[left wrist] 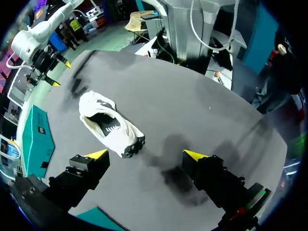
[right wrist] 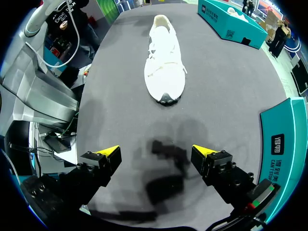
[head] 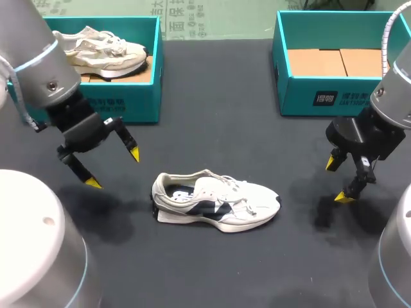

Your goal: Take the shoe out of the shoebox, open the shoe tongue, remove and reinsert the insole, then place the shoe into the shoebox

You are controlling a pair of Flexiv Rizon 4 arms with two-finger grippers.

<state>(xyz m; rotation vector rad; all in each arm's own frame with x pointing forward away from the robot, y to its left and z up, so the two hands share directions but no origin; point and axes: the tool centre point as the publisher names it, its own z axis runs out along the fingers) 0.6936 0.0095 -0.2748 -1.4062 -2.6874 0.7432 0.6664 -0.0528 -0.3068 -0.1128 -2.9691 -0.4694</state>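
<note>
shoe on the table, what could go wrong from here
1. The shoe lies loose, with the left claw and right claw both open and apart from it. Tugging the tongue with one claw may just drag it.
2. The laces cross the tongue, so a tip could snag them instead.
3. The left box already holds another shoe, so returning this one there may crowd it. The right box shows only cardboard.
</note>
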